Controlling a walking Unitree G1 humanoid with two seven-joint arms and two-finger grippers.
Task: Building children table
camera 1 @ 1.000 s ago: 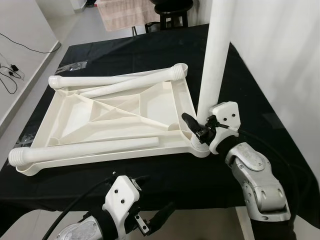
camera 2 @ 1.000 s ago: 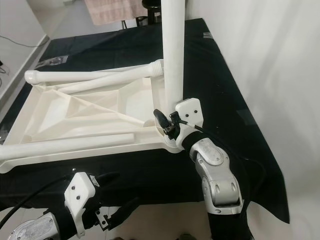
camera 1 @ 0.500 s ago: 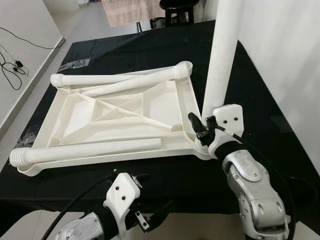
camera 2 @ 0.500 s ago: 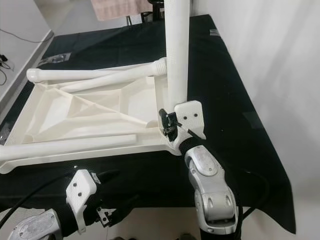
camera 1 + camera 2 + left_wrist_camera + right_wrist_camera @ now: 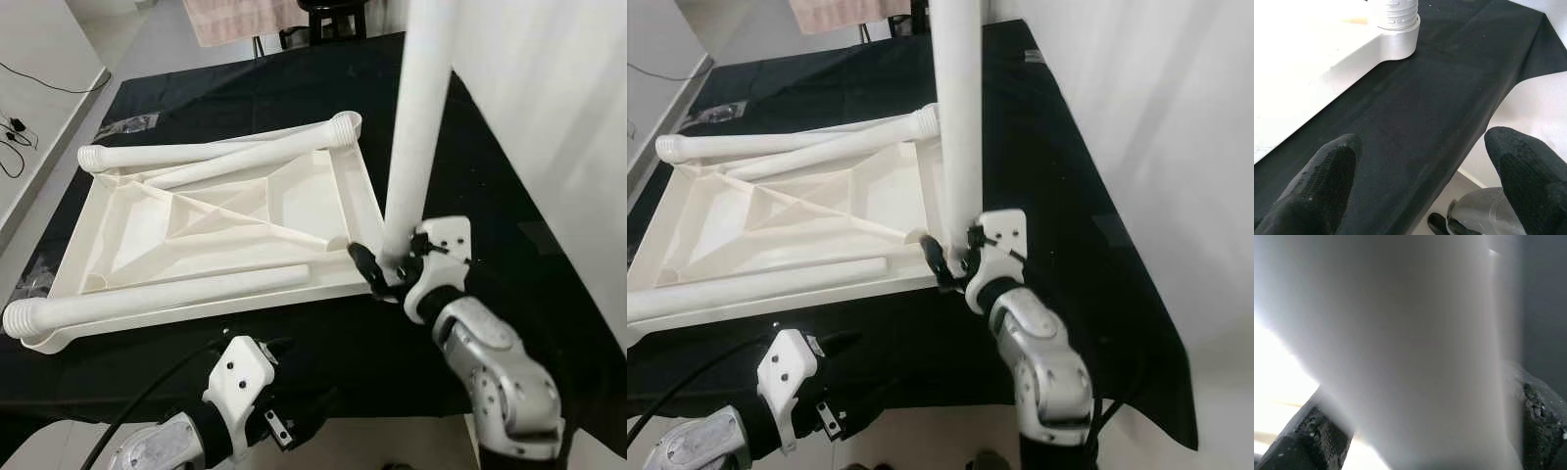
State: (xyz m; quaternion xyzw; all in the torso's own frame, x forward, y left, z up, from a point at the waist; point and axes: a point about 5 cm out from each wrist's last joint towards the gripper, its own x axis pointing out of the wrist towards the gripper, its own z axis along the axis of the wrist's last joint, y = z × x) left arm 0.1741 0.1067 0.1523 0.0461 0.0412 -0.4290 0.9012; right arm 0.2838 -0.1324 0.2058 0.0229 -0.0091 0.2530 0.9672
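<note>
Left eye view: black-clothed tabletop (image 5: 245, 88), bearing an upturned white children's table panel (image 5: 225, 220), ribbed underside up. Three loose white legs (image 5: 176, 294) lie across the panel. Fourth leg (image 5: 416, 127) stands upright at the panel's near right corner, grasped at its base by the right pincer (image 5: 385, 266). Left pincer (image 5: 1415, 191) released, fingers spread, at the near tabletop edge.

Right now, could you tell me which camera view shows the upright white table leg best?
The left eye view: the upright leg rises from the tabletop's corner, with the right gripper clamped at its base. The right eye view shows much the same; the right wrist view gives a blurred close-up between the fingers.
</note>
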